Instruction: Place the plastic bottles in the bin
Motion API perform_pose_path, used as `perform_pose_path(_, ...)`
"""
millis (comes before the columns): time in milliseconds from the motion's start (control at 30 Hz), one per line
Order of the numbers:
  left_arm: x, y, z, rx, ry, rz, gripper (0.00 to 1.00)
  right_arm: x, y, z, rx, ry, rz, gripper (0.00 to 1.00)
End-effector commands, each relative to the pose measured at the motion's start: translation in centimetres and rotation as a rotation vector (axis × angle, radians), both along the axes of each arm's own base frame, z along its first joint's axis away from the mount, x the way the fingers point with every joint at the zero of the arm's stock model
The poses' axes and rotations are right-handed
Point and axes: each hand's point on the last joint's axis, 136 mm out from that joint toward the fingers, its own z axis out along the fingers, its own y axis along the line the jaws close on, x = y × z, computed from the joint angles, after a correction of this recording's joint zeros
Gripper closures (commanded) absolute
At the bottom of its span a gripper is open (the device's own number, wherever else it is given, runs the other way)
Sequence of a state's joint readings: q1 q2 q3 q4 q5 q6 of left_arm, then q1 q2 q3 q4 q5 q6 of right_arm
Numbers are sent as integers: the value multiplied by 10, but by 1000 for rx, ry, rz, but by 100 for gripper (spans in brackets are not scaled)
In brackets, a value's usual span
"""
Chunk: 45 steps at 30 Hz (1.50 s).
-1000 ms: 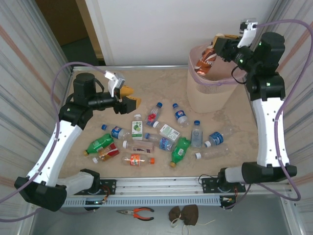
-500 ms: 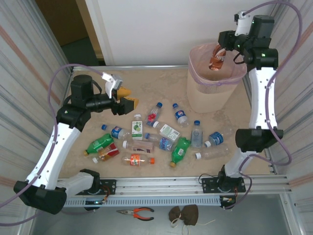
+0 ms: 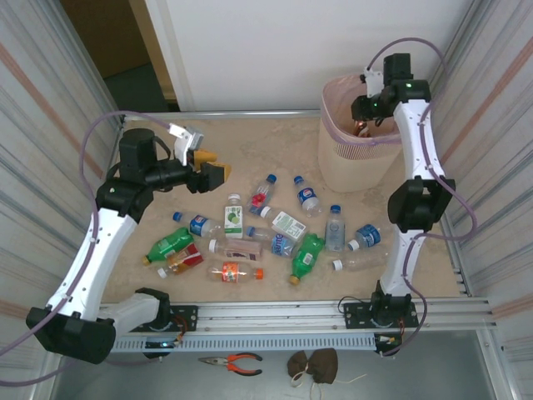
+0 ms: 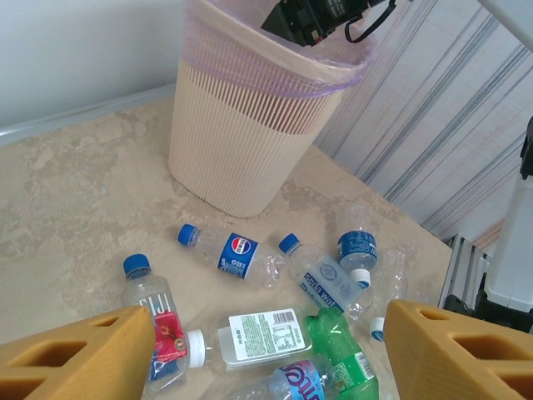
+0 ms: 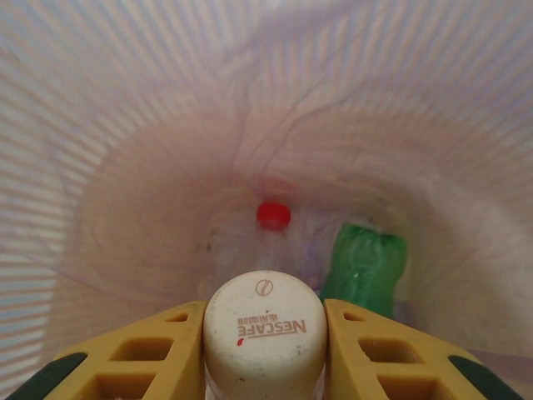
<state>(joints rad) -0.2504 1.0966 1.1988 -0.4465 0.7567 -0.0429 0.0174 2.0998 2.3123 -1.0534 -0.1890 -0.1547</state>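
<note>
Several plastic bottles [image 3: 275, 237] lie scattered on the marble table, among them a Pepsi one [image 4: 229, 250], a Fiji one [image 4: 158, 325] and a green one [image 4: 341, 354]. The beige ribbed bin [image 3: 358, 162] with a pink liner stands at the back right, and its ribbed wall [image 4: 250, 125] faces the left wrist camera. My right gripper [image 3: 366, 112] reaches down into the bin's mouth. In its wrist view the right gripper [image 5: 265, 321] is shut on a bottle with a white Nescafe cap [image 5: 265, 342]. Below it lie a red-capped bottle [image 5: 273, 215] and a green bottle [image 5: 366, 267]. My left gripper [image 3: 208, 167] hovers open and holds nothing, behind the left part of the pile.
Corrugated metal walls close in both sides. A metal rail [image 3: 283, 317] runs along the front edge, with pliers [image 3: 233, 361] and a brown cloth lump [image 3: 314, 365] below it. Bare marble lies between the left gripper and the bin.
The right arm has lowered its bottle down into the bin. The left gripper drifted slightly left and its jaws narrowed a little.
</note>
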Motion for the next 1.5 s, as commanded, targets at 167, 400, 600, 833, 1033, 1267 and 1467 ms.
perform_pose_path(167, 0, 5, -9, 1, 38, 29, 27, 3, 1, -79, -67, 188, 15, 67)
perform_pose_path(400, 5, 12, -23, 23, 91, 70, 27, 10, -5, -125, -66, 271, -12, 64)
perform_pose_path(600, 13, 20, -42, 46, 168, 117, 28, 14, -14, -140, -94, 288, -41, 54)
perform_pose_path(833, 25, 34, -76, 126, 295, 221, 31, 17, -11, -103, -60, 207, -56, 35)
perform_pose_path(1033, 32, 52, -103, 155, 417, 367, 30, 12, -7, -49, -26, 104, -61, 31)
perform_pose_path(1267, 39, 93, -135, 110, 576, 655, 25, -2, -2, 23, 12, -39, -64, 30)
perform_pose_path(1467, 33, 140, -170, 20, 777, 991, 31, -20, 2, 73, 15, -143, -60, 30)
